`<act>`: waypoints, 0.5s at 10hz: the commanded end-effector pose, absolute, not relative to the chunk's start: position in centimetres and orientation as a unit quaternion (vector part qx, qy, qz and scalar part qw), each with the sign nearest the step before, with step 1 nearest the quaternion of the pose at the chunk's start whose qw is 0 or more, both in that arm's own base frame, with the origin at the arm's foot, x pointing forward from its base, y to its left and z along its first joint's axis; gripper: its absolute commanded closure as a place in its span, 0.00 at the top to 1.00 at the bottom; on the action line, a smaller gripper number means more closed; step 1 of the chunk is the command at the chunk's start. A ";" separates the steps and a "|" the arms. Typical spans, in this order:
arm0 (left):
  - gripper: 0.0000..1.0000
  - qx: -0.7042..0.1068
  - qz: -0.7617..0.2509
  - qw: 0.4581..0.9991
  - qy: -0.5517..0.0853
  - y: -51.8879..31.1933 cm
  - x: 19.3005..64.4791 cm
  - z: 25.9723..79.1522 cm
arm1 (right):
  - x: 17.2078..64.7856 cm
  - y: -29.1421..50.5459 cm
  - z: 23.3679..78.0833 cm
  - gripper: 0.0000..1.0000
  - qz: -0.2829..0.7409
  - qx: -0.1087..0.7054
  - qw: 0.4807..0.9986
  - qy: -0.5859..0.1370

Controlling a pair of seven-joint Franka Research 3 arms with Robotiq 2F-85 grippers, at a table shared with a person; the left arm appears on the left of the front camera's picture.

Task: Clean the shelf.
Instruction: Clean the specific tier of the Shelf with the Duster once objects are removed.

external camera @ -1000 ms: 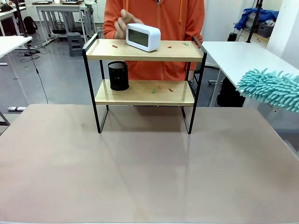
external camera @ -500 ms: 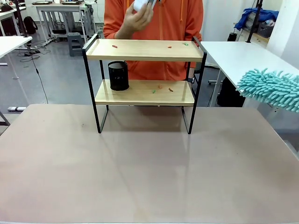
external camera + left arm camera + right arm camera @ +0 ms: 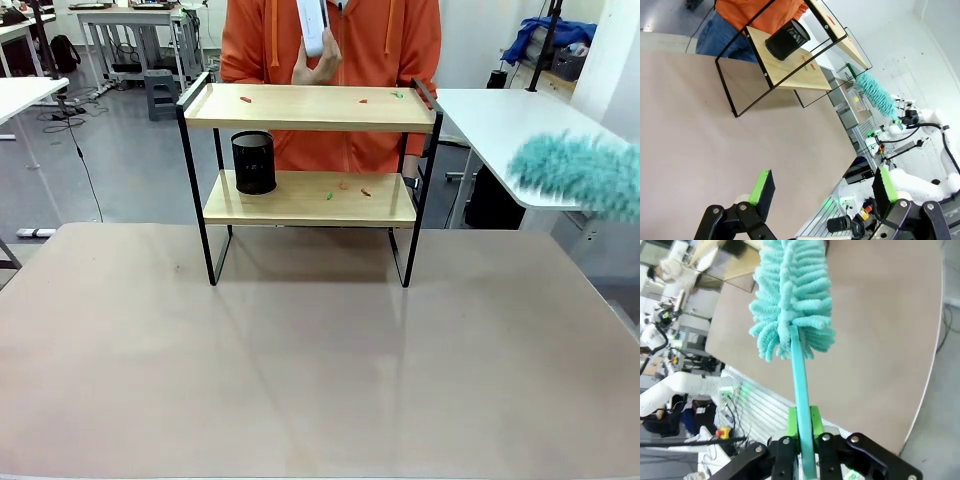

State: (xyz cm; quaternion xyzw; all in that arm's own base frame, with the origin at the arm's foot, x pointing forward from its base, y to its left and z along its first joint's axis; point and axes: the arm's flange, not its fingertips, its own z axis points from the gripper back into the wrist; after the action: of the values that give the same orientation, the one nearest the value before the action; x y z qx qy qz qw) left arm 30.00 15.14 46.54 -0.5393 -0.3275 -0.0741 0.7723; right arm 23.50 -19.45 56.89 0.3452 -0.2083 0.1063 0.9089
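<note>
1. Right gripper (image 3: pixel 804 424) is clamped on the thin handle of a fluffy teal duster (image 3: pixel 790 295). The left gripper (image 3: pixel 823 187) hangs with its jaws spread wide, holding nothing.
2. A matte brownish table (image 3: pixel 300 350) fills the foreground, with white tables (image 3: pixel 510 120) to either side on a grey floor.
3. The shelf (image 3: pixel 310 108) stands upright at the table's far middle, its long axis running left to right and its open front facing the robot.
4. Small red and green scraps (image 3: pixel 365 192) dot both boards, and a black mesh cup (image 3: pixel 254 162) stands on the lower board's left end.
5. A person's hand (image 3: pixel 318 68) holds a white device (image 3: pixel 312 25) above the top board.
</note>
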 end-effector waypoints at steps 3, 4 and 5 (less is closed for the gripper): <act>1.00 -0.543 -0.079 0.764 -0.339 15.0 30.1 46.6 | 29.5 -5.7 68.6 0.12 0.143 0.213 0.918 -0.301; 1.00 -0.543 -0.079 0.764 -0.339 15.0 30.1 46.6 | 30.4 -2.7 69.1 0.12 0.160 0.200 0.916 -0.309; 1.00 -0.543 -0.079 0.764 -0.339 15.0 30.1 46.6 | 30.6 0.2 68.9 0.12 0.174 0.194 0.915 -0.307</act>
State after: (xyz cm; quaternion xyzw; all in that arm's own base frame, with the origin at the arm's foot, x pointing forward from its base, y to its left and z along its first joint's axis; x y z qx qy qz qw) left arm 30.05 15.13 46.50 -0.5393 -0.3269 -0.0741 0.7725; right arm 29.42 -0.06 70.41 0.2089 -0.3146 0.1848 0.9073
